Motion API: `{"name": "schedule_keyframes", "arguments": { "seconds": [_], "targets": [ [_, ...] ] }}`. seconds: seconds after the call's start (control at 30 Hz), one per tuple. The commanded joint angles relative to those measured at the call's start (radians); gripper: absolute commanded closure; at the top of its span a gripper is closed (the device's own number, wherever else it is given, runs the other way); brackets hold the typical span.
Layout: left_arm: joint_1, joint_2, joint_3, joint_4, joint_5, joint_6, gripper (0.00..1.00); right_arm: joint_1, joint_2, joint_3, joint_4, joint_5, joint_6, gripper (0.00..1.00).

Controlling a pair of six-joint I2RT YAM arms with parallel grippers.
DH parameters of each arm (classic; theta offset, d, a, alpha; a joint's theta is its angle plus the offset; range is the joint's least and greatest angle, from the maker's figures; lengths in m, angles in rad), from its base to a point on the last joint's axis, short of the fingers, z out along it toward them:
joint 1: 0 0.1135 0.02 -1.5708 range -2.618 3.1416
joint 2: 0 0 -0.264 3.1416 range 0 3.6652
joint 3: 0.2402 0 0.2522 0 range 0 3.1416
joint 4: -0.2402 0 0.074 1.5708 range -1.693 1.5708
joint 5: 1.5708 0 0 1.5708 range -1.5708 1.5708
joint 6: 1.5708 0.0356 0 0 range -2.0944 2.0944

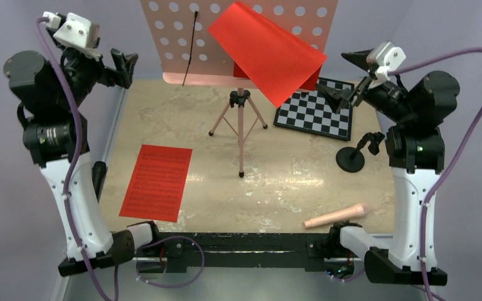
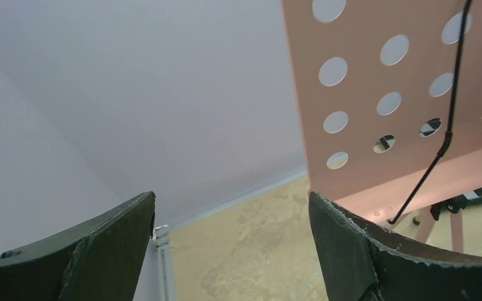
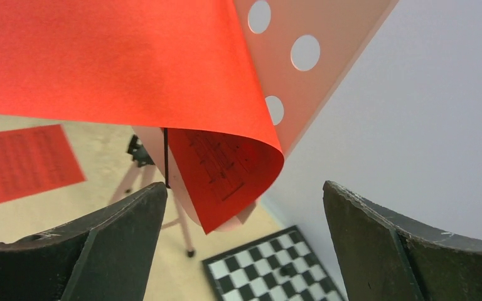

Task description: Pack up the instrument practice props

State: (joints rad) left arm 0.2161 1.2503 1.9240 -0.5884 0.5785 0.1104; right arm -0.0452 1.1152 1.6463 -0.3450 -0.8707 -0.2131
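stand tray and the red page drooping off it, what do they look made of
Tray: likely thin sheet metal, matte pink paint, round punched holes; could be plastic. Red page: paper, matte, thin enough to curl over, dark print on its underside.

A black-and-white chessboard (image 1: pixel 317 113) lies flat and slightly askew at the far right of the beige, marbled worktop (image 1: pixel 282 182), near the pale wall (image 1: pixel 427 25).

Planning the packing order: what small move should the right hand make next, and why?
Probably ease the open, empty right hand forward onto the curled red sheet-music page, which droops off the pink music stand tray just ahead.
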Motion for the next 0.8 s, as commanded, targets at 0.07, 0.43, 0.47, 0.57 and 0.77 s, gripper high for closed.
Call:
{"name": "schedule_keyframes", "arguments": {
  "seconds": [0.07,0.43,0.47,0.57,0.77],
  "targets": [
    [0.019,-0.158,-0.005,-0.115,0.012,0.016,0.11,0.002,-0.096,-0.026,-0.028,0.114,-0.287,0.03],
    [-0.453,-0.013,0.097,-0.355,0.247,0.027,0.20,0.225,-0.086,-0.029,-0.065,0.182,-0.877,0.04],
    [-0.479,0.016,0.110,-0.367,0.248,0.040,0.20,0.245,-0.090,-0.046,-0.031,0.201,-0.897,0.03],
    [-0.559,0.048,0.096,-0.337,0.241,0.040,0.20,0.301,-0.097,-0.092,0.039,0.257,-0.974,0.02],
    [-0.712,0.123,0.057,-0.162,0.184,-0.015,0.18,0.337,-0.083,-0.121,0.109,0.256,-1.088,0.02]
  ]
}}
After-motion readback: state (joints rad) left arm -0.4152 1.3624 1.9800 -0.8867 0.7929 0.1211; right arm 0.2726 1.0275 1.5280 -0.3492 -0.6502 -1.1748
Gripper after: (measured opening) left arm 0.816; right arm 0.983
